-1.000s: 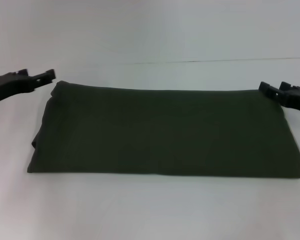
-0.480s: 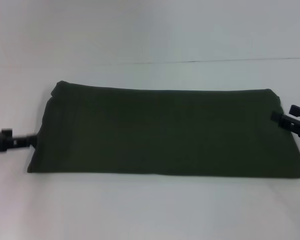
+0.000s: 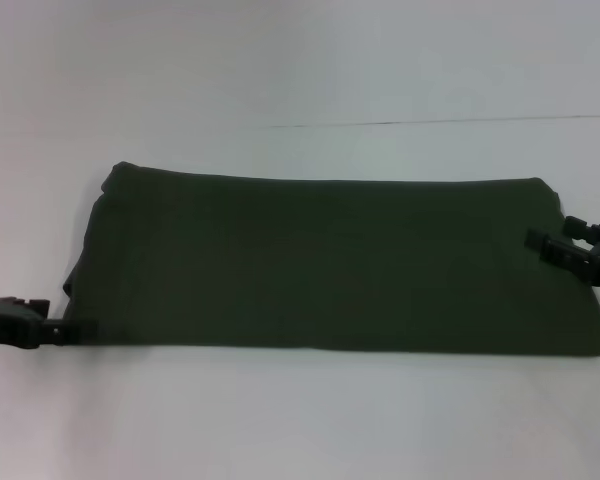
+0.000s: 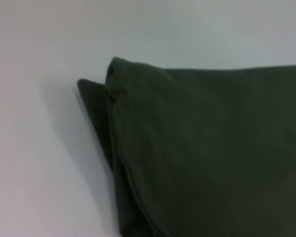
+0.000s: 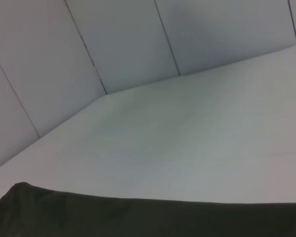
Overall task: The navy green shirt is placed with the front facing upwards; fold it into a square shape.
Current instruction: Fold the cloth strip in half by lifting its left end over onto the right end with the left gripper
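The navy green shirt lies folded into a wide dark band on the white table, plain side up, with no lettering or collar showing. My left gripper sits low at the band's near-left corner, open, its tip just touching the cloth edge. Over the band's right end my right gripper is open and holds nothing. The left wrist view shows the layered folded corner of the shirt. In the right wrist view only a strip of the shirt shows.
The white table runs all round the shirt. A white panelled wall stands behind it, and a thin seam line crosses the table's far part.
Both grippers have moved away from the band's far corners. The left one moved to the near-left corner. The right one moved in over the right end. The shirt stayed put.
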